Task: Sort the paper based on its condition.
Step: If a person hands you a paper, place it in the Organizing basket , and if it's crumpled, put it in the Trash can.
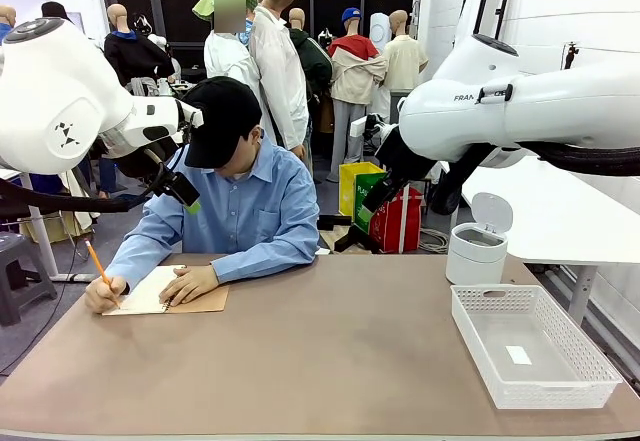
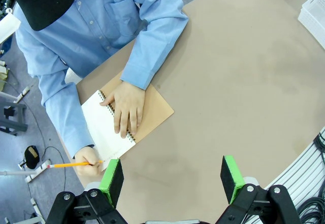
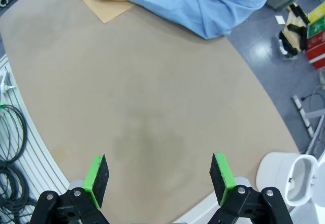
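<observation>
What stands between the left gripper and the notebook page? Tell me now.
The person's flat hand lies on the notebook, and the writing hand holds a pencil at the page edge. The left gripper hangs open above.

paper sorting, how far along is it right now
Nothing looks sorted yet. The white basket holds just a tiny white scrap, and the white bin stands open beside it. In hand: the person's hand writes with a pencil in the notebook, the other hand resting on it. Both the left gripper and right gripper hover with jaws open and empty. All the sorting remains.
</observation>
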